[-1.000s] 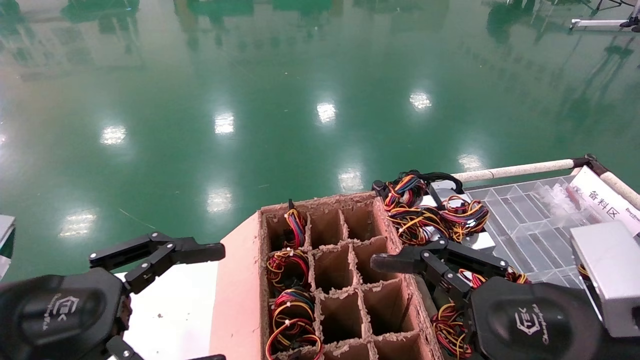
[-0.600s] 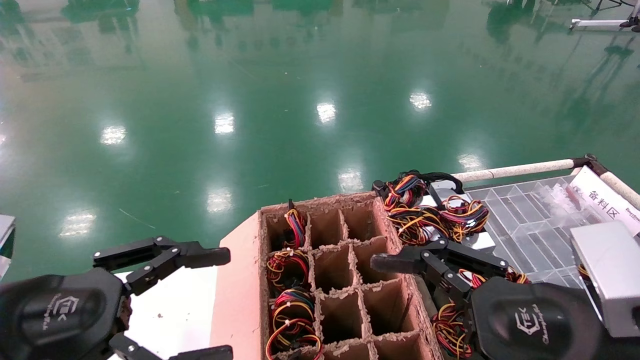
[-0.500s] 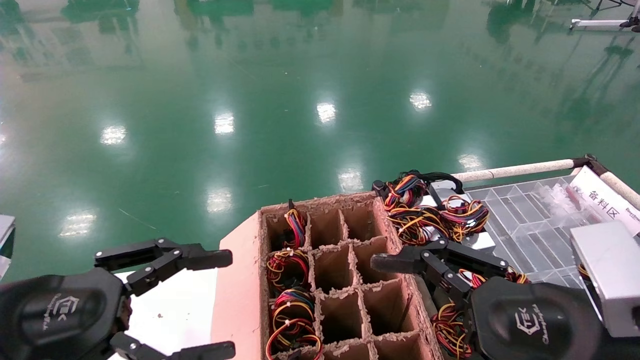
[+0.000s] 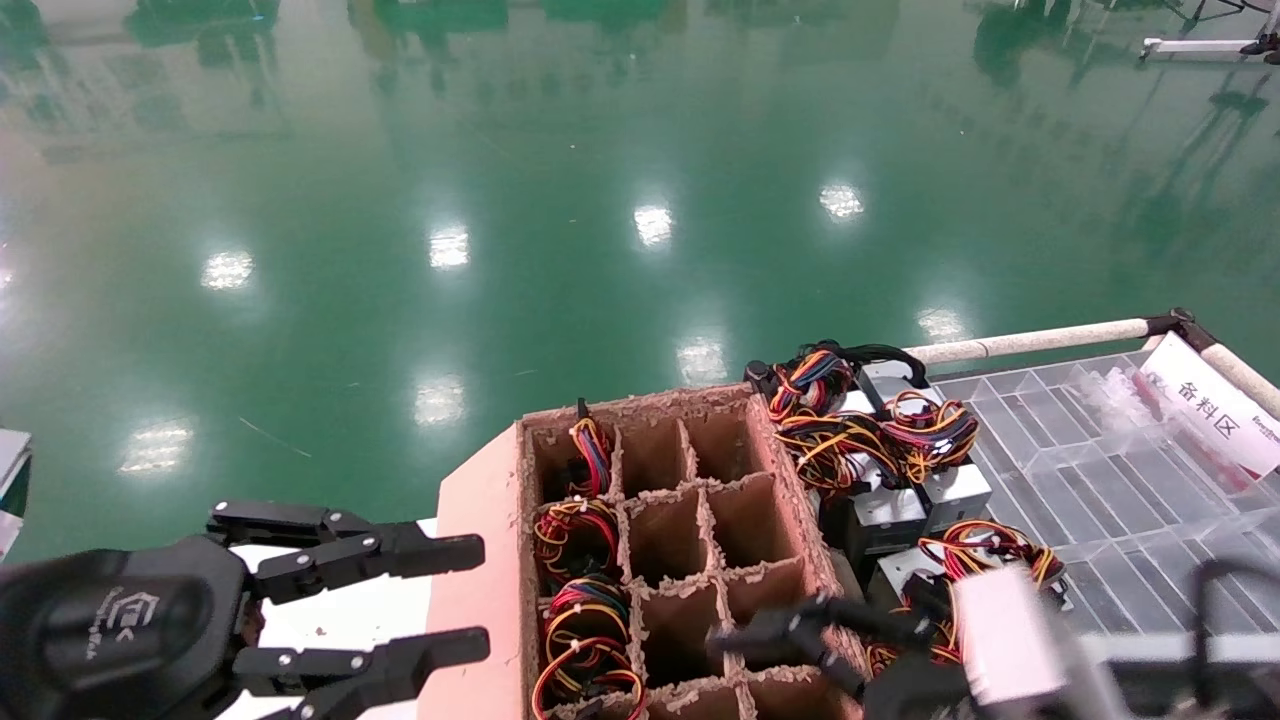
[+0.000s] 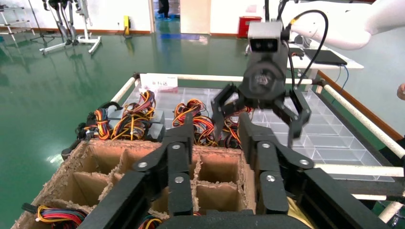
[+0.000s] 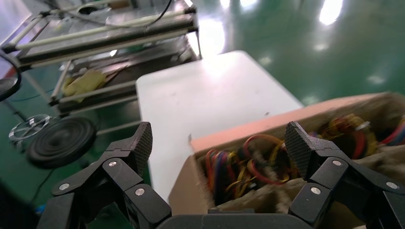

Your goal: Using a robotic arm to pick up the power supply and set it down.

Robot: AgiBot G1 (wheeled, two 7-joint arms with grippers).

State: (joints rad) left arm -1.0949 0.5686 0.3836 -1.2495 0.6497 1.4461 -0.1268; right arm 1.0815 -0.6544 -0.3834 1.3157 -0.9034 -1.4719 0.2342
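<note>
The power supply (image 4: 900, 572) sits in the lower right of the head view, a small silver-grey box with its mostly red wire bundle (image 4: 985, 545) bunched on top. It's lying loose, nobody's got hold of it. It's just right of the cardboard divider box (image 4: 640, 405), at the near edge of the clear compartment tray (image 4: 1100, 450), right below a couple of similar grey boxes with yellower wire bundles (image 4: 870, 435).

The right end effector (image 4: 790, 640) is at the bottom of the head view, blurry, over the lower right corner of the cardboard box and just beside the power supply. Can't tell if it's touching it. Its wrist view shows the fingers spread wide with nothing between them.

The left end effector (image 4: 475, 597) hangs in the lower left over the white desk (image 4: 340, 620), next to the cardboard box's left flap, about half open and carrying nothing. The box's left column of cells has wire coils (image 4: 575, 535) in it. Shiny green floor (image 4: 500, 200) fills the rest.
</note>
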